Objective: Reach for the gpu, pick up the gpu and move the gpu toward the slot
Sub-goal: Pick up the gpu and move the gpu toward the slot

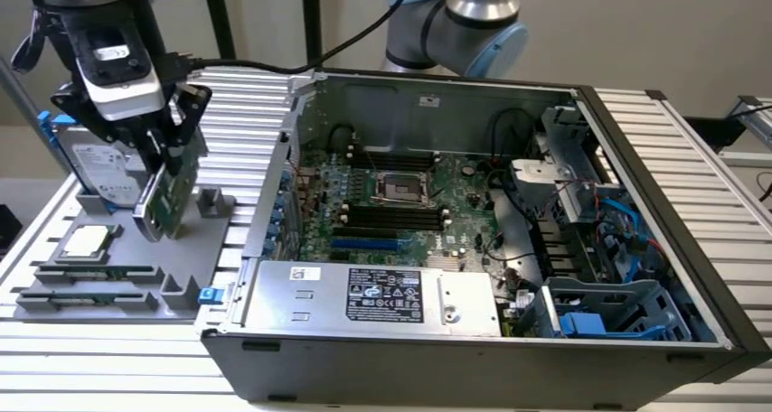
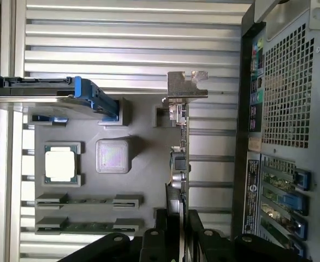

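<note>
My fingers cover the top edge of the gpu (image 1: 173,200), and the wrist view shows it edge-on, its metal bracket (image 2: 185,87) farthest from me. I cannot tell whether its lower edge touches the grey tray (image 1: 181,258). My gripper (image 1: 163,159) points down, clamped on the upright card, beside the hard drive (image 1: 99,173), at the exterior view's left of the open computer case (image 1: 483,367).

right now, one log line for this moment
gripper shut on gpu | gpu upright at gray holder | outside pc case
</note>
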Available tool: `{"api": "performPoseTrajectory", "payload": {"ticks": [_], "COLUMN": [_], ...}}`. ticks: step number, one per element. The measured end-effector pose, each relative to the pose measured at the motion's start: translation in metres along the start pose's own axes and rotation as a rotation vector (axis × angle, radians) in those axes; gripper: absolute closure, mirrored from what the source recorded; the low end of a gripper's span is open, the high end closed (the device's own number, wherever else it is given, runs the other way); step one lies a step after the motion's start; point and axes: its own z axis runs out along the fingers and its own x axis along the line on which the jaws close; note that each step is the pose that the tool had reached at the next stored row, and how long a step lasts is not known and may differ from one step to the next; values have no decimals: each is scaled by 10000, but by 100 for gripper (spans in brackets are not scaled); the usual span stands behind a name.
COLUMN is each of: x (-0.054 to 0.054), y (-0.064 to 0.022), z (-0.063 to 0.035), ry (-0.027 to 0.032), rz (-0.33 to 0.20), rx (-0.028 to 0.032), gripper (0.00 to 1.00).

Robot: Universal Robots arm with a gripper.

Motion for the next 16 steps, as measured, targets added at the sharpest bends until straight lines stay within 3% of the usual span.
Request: {"api": "performPoseTrajectory", "payload": {"ticks": [4, 12, 16], "x": [-104, -426, -592], "y": [-4, -16, -21], "z": [-180, -543, -602], "ry": [13, 77, 94], "rz": [0, -2, -2], "rx": [0, -1, -5], "gripper": [74, 74, 74]}}
